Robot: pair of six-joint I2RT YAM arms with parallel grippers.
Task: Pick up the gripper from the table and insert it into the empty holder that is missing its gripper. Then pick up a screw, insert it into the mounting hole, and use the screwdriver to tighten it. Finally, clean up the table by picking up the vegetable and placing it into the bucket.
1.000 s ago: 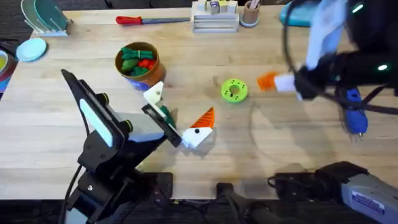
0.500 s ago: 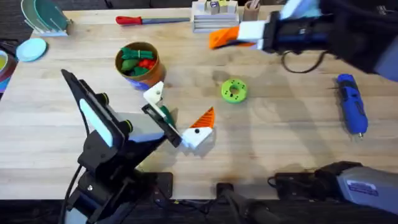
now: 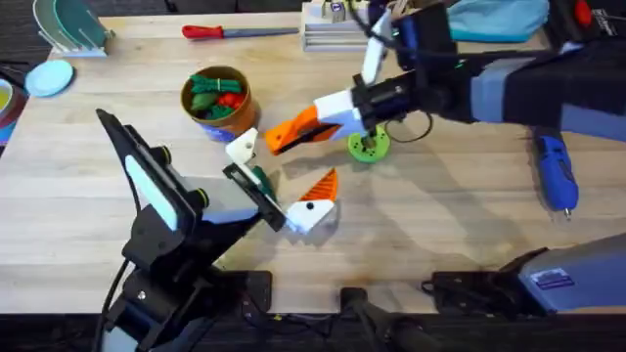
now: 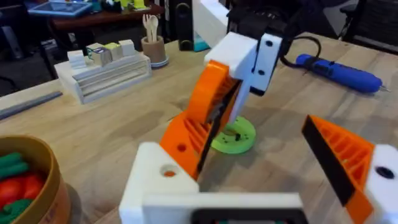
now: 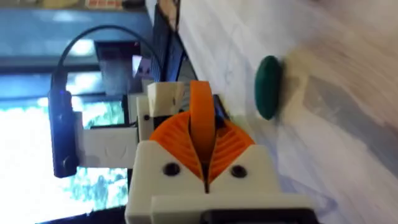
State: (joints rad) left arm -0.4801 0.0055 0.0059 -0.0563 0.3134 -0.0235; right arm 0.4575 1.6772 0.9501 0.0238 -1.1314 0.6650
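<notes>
Toward the back left on the pale wooden bench (image 3: 440, 196) stands the round orange-yellow bucket (image 3: 186, 98), with bunched green and red toy vegetables inside. Just right of it the left tool (image 3: 279, 176) is spread wide and grips nothing. One of its white plastic wedge blocks is the empty holder (image 4: 158, 177), with a bare face and an open mounting hole. The other block carries its orange pad. The small dark green cucumber-like vegetable (image 5: 268, 87) lies on the bench near this tool.

Next comes the right tool (image 3: 293, 134), reached across the middle, its ribbed pads clamped on the small flat orange ribbed plastic wedge (image 4: 186, 134). The wedge's tip hangs at the empty holder, touching it or nearly so; I cannot tell which.

The step in hand looks like the insertion. It should go best if the orange wedge is brought flat and parallel to the holder's face, then slid along it slowly until the two holes line up. The grip should be released only once it sits flush, while the left tool stays steady.

Further right are the bright green ring-shaped disc (image 3: 369, 144) and, well apart, the blue pen-shaped powered screwdriver (image 3: 556, 174), lying untouched.
</notes>
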